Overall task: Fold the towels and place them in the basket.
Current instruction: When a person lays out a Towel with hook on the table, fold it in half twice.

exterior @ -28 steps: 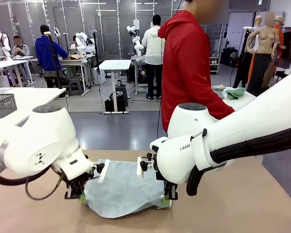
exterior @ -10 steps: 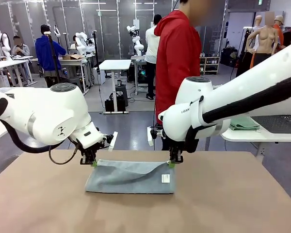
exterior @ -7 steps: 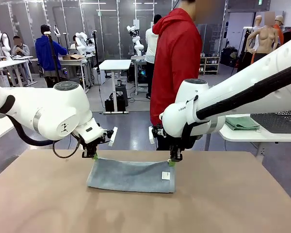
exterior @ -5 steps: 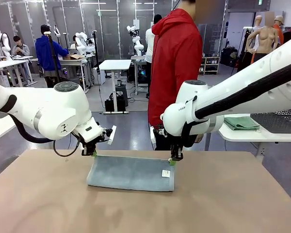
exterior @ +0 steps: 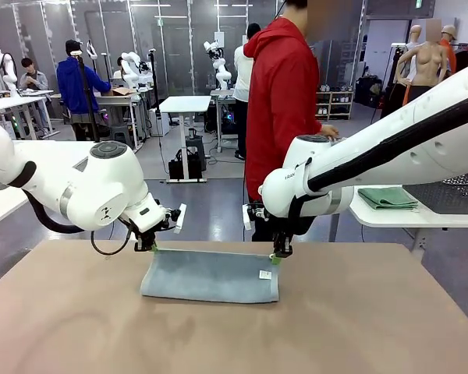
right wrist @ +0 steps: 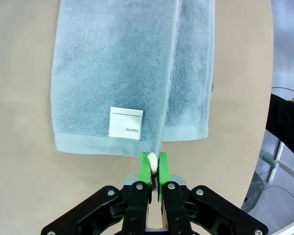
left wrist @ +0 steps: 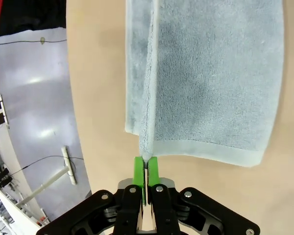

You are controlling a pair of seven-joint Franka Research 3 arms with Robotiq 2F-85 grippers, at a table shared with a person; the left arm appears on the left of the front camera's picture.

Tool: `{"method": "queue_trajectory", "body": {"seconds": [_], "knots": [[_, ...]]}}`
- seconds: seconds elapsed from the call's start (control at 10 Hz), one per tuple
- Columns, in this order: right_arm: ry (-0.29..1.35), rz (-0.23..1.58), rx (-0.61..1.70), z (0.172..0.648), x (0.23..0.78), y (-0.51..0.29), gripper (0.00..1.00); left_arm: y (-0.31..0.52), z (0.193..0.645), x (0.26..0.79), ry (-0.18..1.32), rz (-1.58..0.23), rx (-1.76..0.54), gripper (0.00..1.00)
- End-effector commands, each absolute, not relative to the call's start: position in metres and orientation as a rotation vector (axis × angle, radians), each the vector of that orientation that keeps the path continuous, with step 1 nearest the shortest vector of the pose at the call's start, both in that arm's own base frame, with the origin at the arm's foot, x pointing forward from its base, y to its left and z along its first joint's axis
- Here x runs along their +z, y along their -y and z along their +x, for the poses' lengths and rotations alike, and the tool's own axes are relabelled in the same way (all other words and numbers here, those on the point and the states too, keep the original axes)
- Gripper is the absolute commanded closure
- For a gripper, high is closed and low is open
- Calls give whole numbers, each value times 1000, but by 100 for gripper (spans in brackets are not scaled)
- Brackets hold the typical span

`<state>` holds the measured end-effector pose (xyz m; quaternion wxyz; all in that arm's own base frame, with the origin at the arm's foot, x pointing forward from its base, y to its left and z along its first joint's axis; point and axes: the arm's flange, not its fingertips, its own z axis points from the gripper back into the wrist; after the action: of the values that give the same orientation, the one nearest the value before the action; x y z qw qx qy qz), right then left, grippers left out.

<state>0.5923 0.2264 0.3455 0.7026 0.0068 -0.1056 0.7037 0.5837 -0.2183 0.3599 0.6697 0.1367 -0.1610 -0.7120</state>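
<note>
The green pads (left wrist: pixel 138 169) of the left gripper (left wrist: pixel 146 164) press together on a raised fold at one far corner of the pale blue-grey rectangular terry cloth towel (left wrist: pixel 210 83). The right gripper (right wrist: pixel 154 161) pinches the other far corner the same way, with a bit of cloth bunched between its pads, just beside the small white rectangular tag (right wrist: pixel 126 123). The towel hangs folded double, sloping down from the grippers toward the tan table (exterior: pixel 359 327), near its far edge. A person in a red hooded jacket (exterior: pixel 285 101) stands behind the table.
</note>
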Motion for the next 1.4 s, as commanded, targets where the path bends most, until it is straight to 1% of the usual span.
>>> {"method": "queue_trajectory", "body": {"seconds": [0.0, 0.3, 0.4, 0.5, 0.6, 0.7, 0.8, 0.9, 1.0, 1.1, 1.2, 1.3], "knots": [[239, -5, 1588, 604, 341, -222, 92, 215, 596, 354, 386, 345, -1570, 96], [266, -23, 1621, 614, 332, -220, 92, 210, 605, 345, 398, 337, -1581, 96], [280, -30, 1635, 616, 330, -220, 92, 208, 607, 341, 397, 337, -1583, 87], [297, -46, 1652, 616, 329, -220, 72, 207, 609, 338, 407, 346, -1592, 76], [335, -89, 1684, 614, 329, -220, 72, 205, 607, 337, 431, 379, -1607, 67], [365, -118, 1697, 613, 333, -220, 52, 203, 606, 338, 488, 416, -1593, 57], [371, -105, 1677, 610, 337, -221, 69, 201, 603, 340, 497, 420, -1576, 48], [375, -86, 1669, 606, 342, -223, 32, 199, 601, 348, 487, 364, -1570, 37], [379, -43, 1644, 598, 353, -226, 50, 199, 593, 362, 483, 284, -1554, 28], [377, 23, 1585, 585, 370, -230, 12, 200, 584, 383, 431, 201, -1534, 18], [373, 64, 1526, 567, 393, -233, 30, 197, 574, 408, 395, 79, -1515, 9], [331, 82, 1468, 544, 421, -234, 0, 193, 565, 432, 357, -5, -1512, 9]]}}
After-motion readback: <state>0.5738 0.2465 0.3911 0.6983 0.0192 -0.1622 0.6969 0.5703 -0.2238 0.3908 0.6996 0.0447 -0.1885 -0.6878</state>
